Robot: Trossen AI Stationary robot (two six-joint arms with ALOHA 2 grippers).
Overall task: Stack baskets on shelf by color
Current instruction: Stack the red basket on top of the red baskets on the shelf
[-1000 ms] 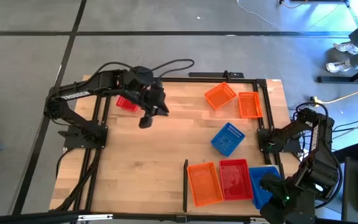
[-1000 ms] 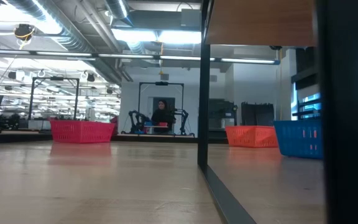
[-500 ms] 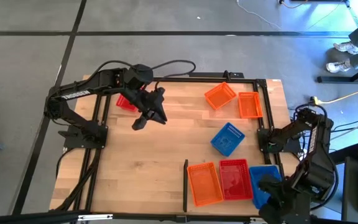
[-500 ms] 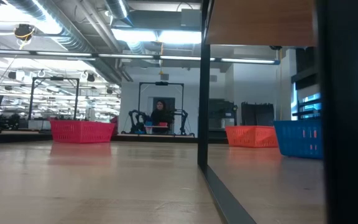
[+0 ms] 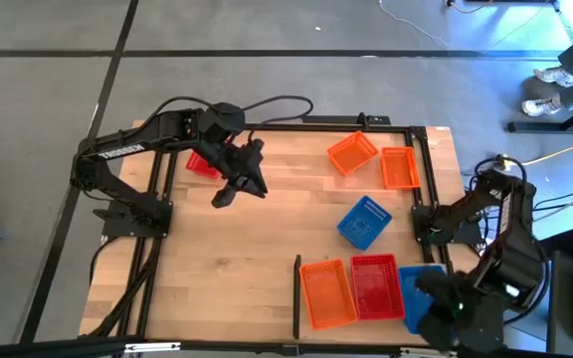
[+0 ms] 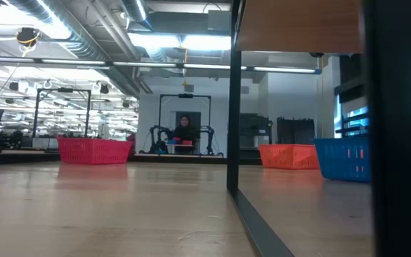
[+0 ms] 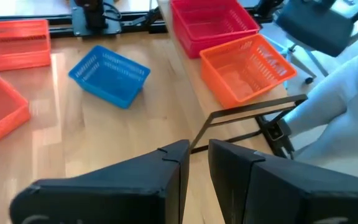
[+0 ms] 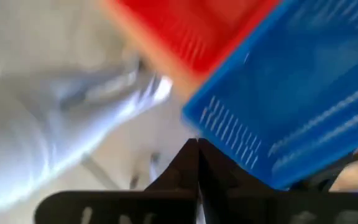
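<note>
I see the left gripper [image 5: 225, 196] over the bare far-left part of the shelf [image 5: 237, 268], fingers a narrow gap apart and holding nothing, just beside a red basket [image 5: 202, 163]; the right gripper [image 5: 428, 290], pressed together and empty, sits at the blue basket [image 5: 421, 295] on the near-right edge. Every basket I see is empty: an orange basket [image 5: 327, 293], another red basket [image 5: 375, 286] beside it, a loose blue one [image 5: 364, 221], and two orange ones [image 5: 374, 160] at the far edge. Against one second ago, the left gripper has swung slightly toward the near side, the baskets lie unchanged, and the black divider strip [image 5: 296, 296] stands beside the near orange basket.

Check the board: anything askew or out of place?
The loose blue basket sits skewed mid-shelf, apart from the row. One red basket lies alone at the far left edge by the left gripper. The two orange baskets at the back sit at different angles.
</note>
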